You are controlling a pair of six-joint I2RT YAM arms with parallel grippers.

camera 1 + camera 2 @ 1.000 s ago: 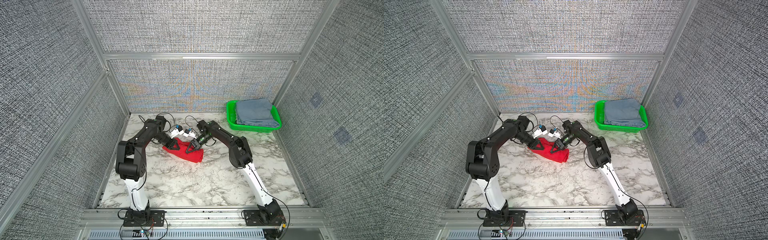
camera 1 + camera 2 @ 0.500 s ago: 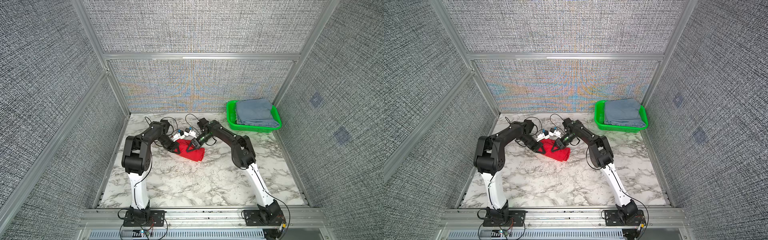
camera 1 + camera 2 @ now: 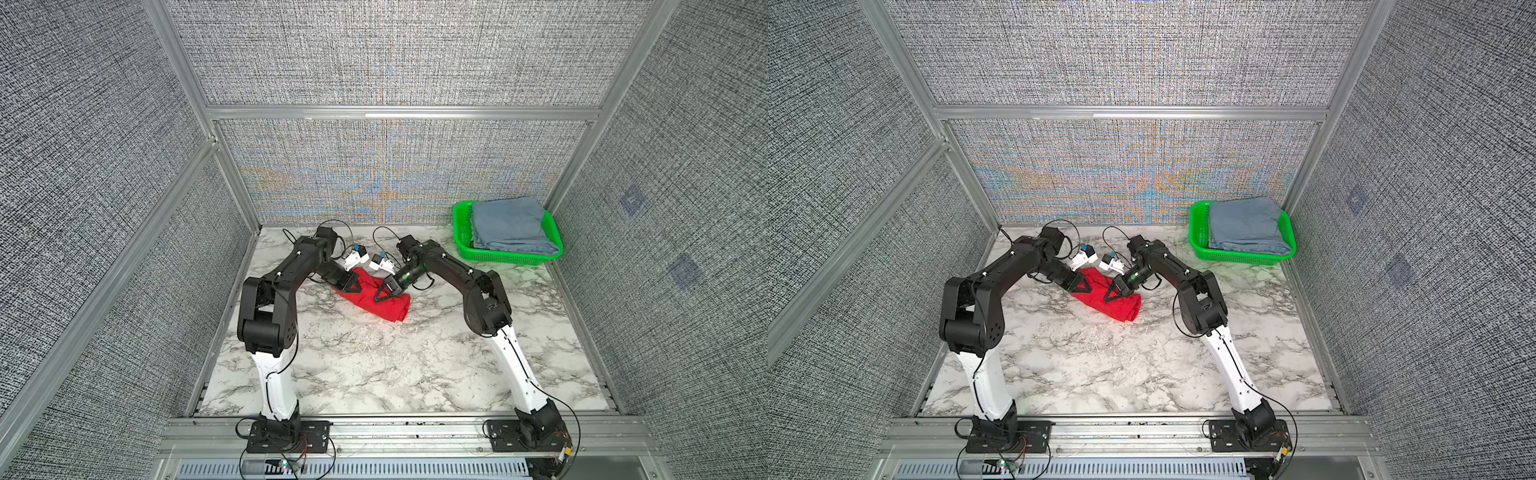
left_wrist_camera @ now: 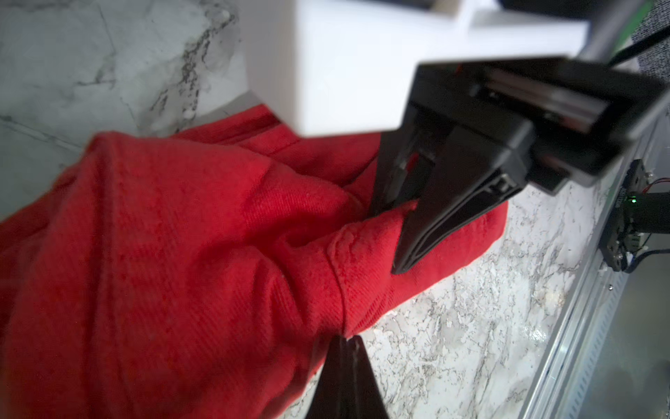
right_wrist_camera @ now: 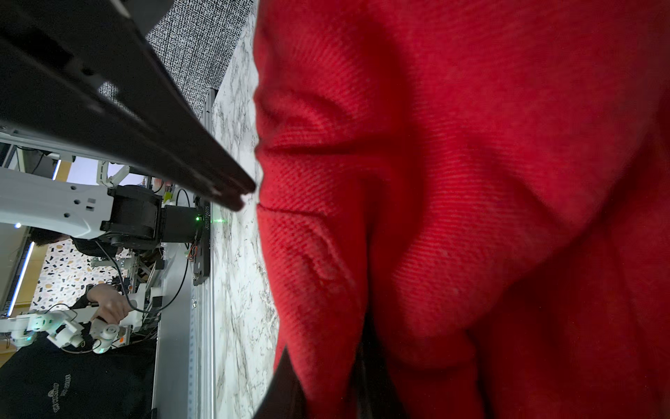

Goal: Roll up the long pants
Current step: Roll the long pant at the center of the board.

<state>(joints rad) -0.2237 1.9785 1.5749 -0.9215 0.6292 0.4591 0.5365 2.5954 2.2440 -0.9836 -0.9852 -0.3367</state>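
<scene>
**Near edge, 6 o'clock.** Both arm bases are bolted to the aluminium rail in front of the marble-patterned desk. The left arm rises at 7 o'clock and the right arm at 5 o'clock. Both reach toward 12 o'clock and bend down toward each other.

**Just past desk centre, toward 12 o'clock.** The long pants lie on the desk as a compact red bundle. Its long axis runs from 10 o'clock to 4 o'clock in both top views.

**Left jaws.** Closed, at the 10 o'clock end of the bundle. In the left wrist view their tip touches a stitched hem of the long pants. Whether cloth is nipped between them cannot be told.

**Right jaws.** On top of the bundle. The left wrist view shows them nearly closed and gripping a raised fold of the red cloth.

**Far corner, 2 o'clock.** A green basket holds a folded blue-grey garment, well apart from the long pants.
</scene>
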